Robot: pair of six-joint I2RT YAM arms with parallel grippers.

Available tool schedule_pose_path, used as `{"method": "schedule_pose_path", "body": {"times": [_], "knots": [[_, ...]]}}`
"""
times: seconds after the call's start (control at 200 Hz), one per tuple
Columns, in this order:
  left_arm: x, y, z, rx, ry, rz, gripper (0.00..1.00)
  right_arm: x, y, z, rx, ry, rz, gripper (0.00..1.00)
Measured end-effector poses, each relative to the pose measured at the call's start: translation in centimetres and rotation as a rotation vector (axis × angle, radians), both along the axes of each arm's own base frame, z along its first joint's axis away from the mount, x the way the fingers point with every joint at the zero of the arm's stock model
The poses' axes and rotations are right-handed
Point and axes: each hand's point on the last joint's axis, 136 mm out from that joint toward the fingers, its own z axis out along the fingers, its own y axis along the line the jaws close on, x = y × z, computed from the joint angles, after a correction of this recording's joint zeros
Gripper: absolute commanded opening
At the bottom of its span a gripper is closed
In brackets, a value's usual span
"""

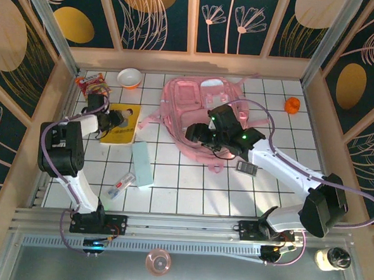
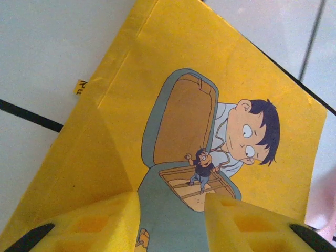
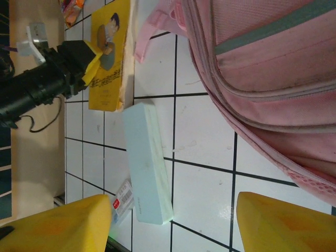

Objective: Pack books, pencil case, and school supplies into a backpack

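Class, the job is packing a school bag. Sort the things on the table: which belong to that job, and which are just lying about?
Belong to the job: pink backpack, yellow book, mint pencil case, clear packet, grey calculator.

Just lying about: snack packet, small bowl, orange object.

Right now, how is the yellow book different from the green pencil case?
The yellow book is wide with a cartoon boy; the pencil case is narrow and plain mint. The left gripper is over the book, not the pencil case. Both lie on the tiles.
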Motion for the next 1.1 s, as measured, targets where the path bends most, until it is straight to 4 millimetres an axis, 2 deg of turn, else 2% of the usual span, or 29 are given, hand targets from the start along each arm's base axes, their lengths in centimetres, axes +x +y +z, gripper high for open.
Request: {"method": "schedule_pose_path", "body": {"times": [0.27,0.465,0.631,0.726,0.901,0.996,1.101], "knots": [[-2.9,-5.6,0.2,-0.068,-0.071,-0.086,0.39,0.5,0.6,-0.9,-0.003,0.008,0.004,0.64],[-5.0,-6.8,0.5,-0.11,-0.068,-0.099,0.45,0.7,1.2,-0.8,0.01,0.0,0.015,0.64],[-7.3,-7.0,1.2,-0.132,-0.006,-0.109,0.53,1.0,2.9,0.0,0.03,-0.028,0.037,0.63],[-7.5,-6.0,1.8,-0.154,0.008,-0.086,0.55,1.3,4.3,0.5,0.042,-0.045,0.053,0.63],[-5.9,-1.2,3.9,-0.137,-0.024,0.0,0.57,2.7,8.7,1.2,0.059,-0.086,0.095,0.62],[-5.3,1.2,4.7,-0.129,-0.049,0.041,0.57,3.4,11.3,0.9,0.053,-0.102,0.126,0.61],[-5.4,3.3,4.6,-0.119,-0.05,0.078,0.57,4.3,13.9,-0.3,0.04,-0.107,0.154,0.61]]}}
